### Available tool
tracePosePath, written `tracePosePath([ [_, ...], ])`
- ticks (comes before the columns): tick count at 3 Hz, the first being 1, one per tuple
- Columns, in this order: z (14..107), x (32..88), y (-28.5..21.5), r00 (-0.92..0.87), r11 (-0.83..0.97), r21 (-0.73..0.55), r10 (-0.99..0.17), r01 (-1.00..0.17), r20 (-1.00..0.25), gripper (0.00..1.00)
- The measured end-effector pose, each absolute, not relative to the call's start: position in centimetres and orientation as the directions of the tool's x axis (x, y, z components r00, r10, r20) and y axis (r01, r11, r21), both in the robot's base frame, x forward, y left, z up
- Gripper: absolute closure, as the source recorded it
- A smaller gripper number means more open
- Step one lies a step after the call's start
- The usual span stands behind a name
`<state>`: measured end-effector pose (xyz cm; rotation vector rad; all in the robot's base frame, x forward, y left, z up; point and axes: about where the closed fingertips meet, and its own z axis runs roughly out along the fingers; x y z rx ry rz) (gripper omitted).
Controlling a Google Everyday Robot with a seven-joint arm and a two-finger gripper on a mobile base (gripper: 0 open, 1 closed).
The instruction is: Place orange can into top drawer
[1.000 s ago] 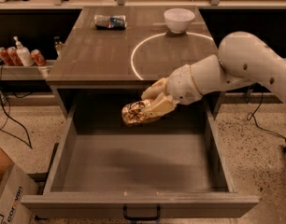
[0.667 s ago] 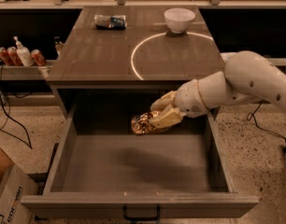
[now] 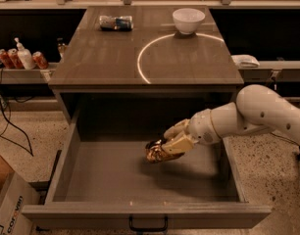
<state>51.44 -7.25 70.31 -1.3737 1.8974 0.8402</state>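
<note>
While held in the end effector (image 3: pixel 168 142), the orange can (image 3: pixel 157 152) hangs inside the open top drawer (image 3: pixel 145 213), right of centre and low over the floor. Whether its underside touches the floor cannot be told; a shadow lies just beneath it. The end effector's two fingers (image 3: pixel 177 145) are closed around the can's right end, one above and one below, and the can is tilted with its free end pointing left. The white arm (image 3: pixel 267 112) reaches in from the right, over the drawer's right wall.

The drawer is pulled well out from under the desk (image 3: pixel 111 62), with its black handle (image 3: pixel 147 225) at the front panel. On the desk, well apart from the action, stand a white bowl (image 3: pixel 188 19) and a blue-and-silver can (image 3: pixel 115 22). Red cans (image 3: pixel 7 58) sit on a side shelf at left.

Step in hand, as judged: lowering the can for release, the task being nearly complete. The next move calls for a short descent until the can rests on the floor, then parting the fingers and withdrawing upward without dragging the can or catching the drawer wall.
</note>
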Motion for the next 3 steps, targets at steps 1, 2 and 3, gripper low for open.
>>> tracePosePath([
  [1, 67.0, 50.7, -7.0, -0.300, 0.261, 0.184, -0.533, -0.948, -0.791, 1.00],
  [2, 64.9, 50.3, -7.3, -0.329, 0.293, 0.198, -0.515, -0.935, -0.791, 0.81],
  [3, 65.1, 51.2, -7.5, -0.323, 0.347, 0.155, -0.502, -0.925, -0.802, 0.51],
])
